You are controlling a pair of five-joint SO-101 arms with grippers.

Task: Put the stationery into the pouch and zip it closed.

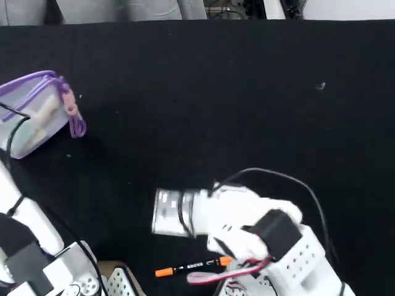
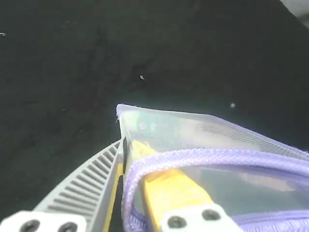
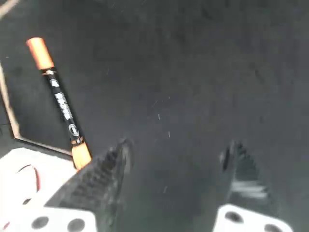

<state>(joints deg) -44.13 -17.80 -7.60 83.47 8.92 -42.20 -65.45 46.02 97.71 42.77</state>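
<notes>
pouch [image 1: 37, 118], just one, rim pinched by left claw [image 2: 128, 145]; one marker [image 3: 63, 108] beside wide-open empty right claw [image 3: 176, 151]

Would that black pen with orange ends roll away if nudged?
Probably: the black pen with orange ends looks round and lies flat on the black table, so a sideways nudge may roll it. It looks stiff, so likely lifts unbent.

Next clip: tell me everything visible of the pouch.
The pouch is clear soft plastic with a purple zipper edge and a purple loop hanging off one end. It is at the table's left side in the high view, mouth open, something pale inside. The left gripper holds its rim, one of the jaws inside the mouth, the other outside.
</notes>
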